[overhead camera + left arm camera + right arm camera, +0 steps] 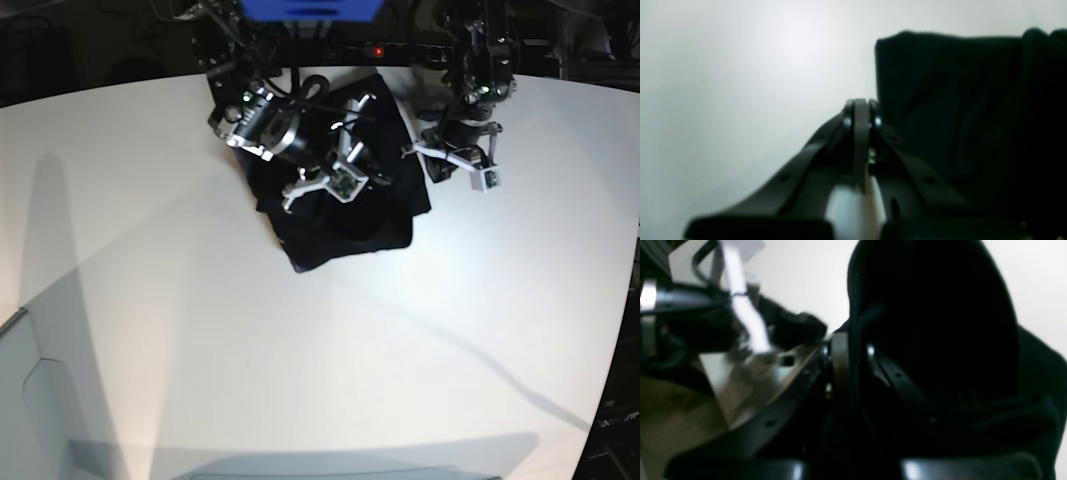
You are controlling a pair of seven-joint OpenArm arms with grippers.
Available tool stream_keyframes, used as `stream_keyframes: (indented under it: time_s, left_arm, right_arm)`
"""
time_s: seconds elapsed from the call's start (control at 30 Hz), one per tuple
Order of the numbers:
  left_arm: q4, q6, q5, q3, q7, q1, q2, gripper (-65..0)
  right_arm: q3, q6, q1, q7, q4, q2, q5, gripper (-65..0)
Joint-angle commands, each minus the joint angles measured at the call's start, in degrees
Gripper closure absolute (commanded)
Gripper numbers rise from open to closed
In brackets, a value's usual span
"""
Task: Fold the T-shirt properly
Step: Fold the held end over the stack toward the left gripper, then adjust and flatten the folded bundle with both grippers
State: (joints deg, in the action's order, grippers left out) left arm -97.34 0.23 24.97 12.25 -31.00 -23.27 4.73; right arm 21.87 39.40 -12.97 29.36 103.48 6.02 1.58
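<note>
Black cloth, the T-shirt point(340, 215), lies in a folded bunch on the white table point(300, 380), at the far side near the robot's base. Left gripper point(861, 111) is beside the shirt's edge, w/ its fingers pressed tight together & nothing between them; the shirt point(957, 110) is just next to it in the left wrist view. Right gripper point(848, 351) is over the shirt, fingers only a little apart, pinching a thick fold of the black cloth point(933, 323) that bulges up past them. Both wrist views are blurry. In the base view the right arm point(275, 125) reaches over the shirt & the left arm point(475, 100) stands at its side.
</note>
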Motion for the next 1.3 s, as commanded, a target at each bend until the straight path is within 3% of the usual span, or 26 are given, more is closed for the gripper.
stream_keyframes:
  time_s: [0.0, 0.23, 0.5, 1.0, 1.27]
  left_arm:
    - [-0.46, -0.01, 0.04, 0.1, 0.02, 0.54, 0.06, 0.0]
    - [0.24, -0.27, -0.05, 0.1, 0.02, 1.86, 0.41, 0.0]
    - [-0.29, -0.27, -0.05, 0.45, 0.02, 1.51, 0.5, 0.0]
    - [-7.93, -0.36, -0.05, 7.66, 0.02, -3.94, 1.2, 0.0]
    - [-12.51, -0.45, 0.04, 14.78, 0.02, -7.28, 1.2, 0.0]
  right_arm:
    - [1.56, 0.6, 0.53, -2.16, 1.09, 0.79, -1.45, 0.0]
    - [7.27, 0.6, 2.38, -2.16, -0.76, 2.11, -1.36, 0.0]
    - [7.19, 0.6, 7.21, -2.42, -9.99, 2.81, -1.45, 0.0]
    - [7.27, 0.6, 8.27, -2.16, -10.34, 1.49, -1.28, 0.0]
    - [7.36, 0.6, 8.01, -2.42, -13.33, 1.32, -1.28, -20.3]
